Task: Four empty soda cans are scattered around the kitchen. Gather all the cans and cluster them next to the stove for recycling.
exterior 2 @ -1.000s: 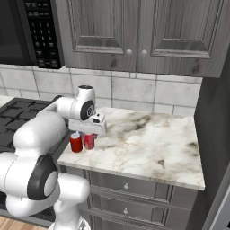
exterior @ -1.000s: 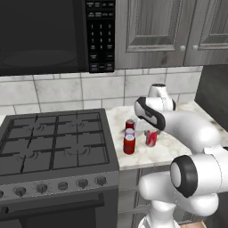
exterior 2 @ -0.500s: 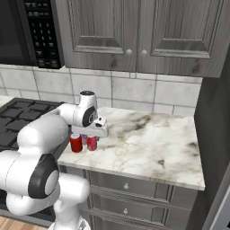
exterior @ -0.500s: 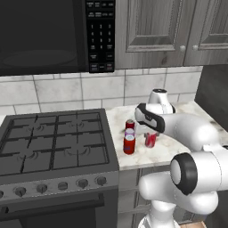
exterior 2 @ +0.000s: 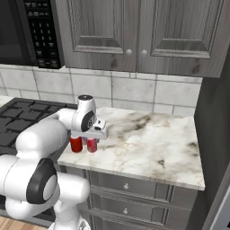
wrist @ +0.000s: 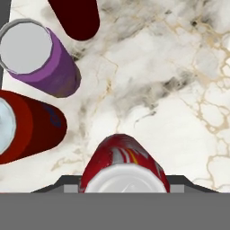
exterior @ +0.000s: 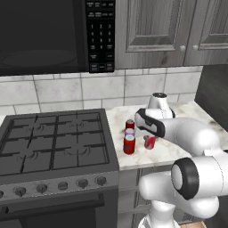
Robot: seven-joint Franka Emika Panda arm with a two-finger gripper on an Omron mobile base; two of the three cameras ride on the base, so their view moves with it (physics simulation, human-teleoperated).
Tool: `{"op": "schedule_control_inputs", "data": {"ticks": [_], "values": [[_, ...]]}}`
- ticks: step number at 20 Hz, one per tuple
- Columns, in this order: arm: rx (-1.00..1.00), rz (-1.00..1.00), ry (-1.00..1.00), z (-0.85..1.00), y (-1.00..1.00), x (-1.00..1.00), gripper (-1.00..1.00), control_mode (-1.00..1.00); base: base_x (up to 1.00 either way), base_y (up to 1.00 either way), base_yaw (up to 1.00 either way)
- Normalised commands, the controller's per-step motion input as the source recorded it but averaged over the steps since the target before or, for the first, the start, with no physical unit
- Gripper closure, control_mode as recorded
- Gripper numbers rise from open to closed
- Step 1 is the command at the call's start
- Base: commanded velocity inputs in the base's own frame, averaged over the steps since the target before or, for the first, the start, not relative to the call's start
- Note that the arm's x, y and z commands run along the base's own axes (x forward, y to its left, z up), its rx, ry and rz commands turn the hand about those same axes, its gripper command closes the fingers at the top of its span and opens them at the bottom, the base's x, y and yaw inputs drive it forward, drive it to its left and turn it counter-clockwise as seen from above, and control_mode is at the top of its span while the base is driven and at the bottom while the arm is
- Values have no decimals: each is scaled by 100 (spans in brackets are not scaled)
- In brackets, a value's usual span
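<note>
Soda can (wrist: 123, 168), red, stands upright, long axis vertical, gripped in the pincer (exterior: 150, 136) on the marble worktop (exterior 2: 148, 143) beside three upright cans (exterior: 129, 138).

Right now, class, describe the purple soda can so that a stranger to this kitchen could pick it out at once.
Start at the black stove and move to the marble counter on its right side. Four cans stand clustered near the counter's stove edge. The purple can is the only one not red, standing in the row of three nearest the stove, between two red cans.
</note>
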Motion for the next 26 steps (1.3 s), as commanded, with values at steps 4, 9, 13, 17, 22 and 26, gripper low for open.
{"op": "schedule_control_inputs", "data": {"ticks": [4, 9, 13, 17, 22, 26], "values": [[0, 0, 0, -2, 1, 1, 100, -100, 0, 0, 0], [0, 0, 0, -4, 5, 5, 100, -100, 0, 0, 0], [0, 0, 0, -5, 7, 6, 100, -100, 0, 0, 0], [0, 0, 0, -4, 4, 8, 100, -100, 0, 0, 0], [0, 0, 0, -5, 3, 6, 100, -100, 0, 0, 0], [0, 0, -2, -11, 4, 4, 100, -100, 0, 0, 0]]}}
